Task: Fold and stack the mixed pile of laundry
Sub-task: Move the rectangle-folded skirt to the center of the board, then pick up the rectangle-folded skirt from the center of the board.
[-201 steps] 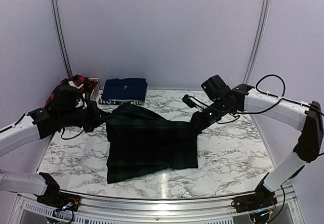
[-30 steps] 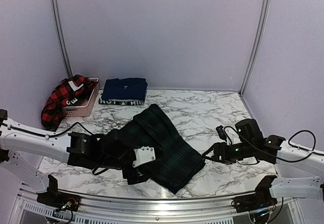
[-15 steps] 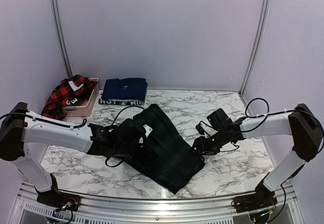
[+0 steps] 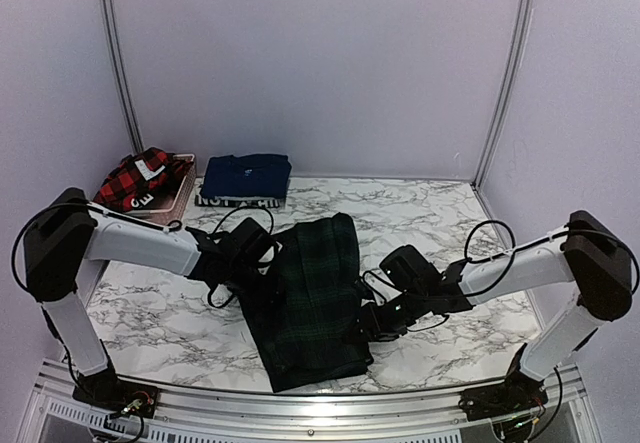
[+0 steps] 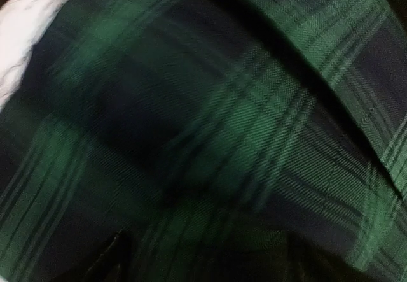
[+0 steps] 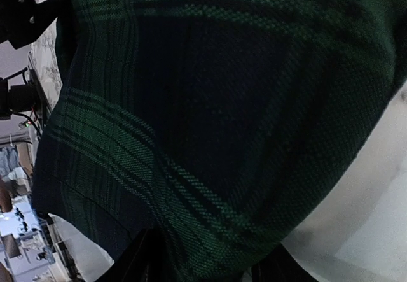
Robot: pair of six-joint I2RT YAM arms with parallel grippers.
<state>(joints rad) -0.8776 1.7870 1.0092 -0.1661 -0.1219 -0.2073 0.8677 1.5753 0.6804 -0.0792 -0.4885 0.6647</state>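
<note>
green plaid piece (image 4: 315,293) between two low arms; left fingers (image 4: 262,263), right fingers (image 4: 375,321): cannot tell.

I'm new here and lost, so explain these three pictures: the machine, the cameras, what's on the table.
Two white robot arms stand bolted at the near edge of a marble table. The wide picture looks down from above and behind them; both close-ups come from wrist cameras, filled with cloth. The left end effector and right end effector meet opposite edges of a dark green plaid garment lying there; whether either grips it is unclear. Behind lie a folded navy piece and a pink basket holding a red checked shirt.
</note>
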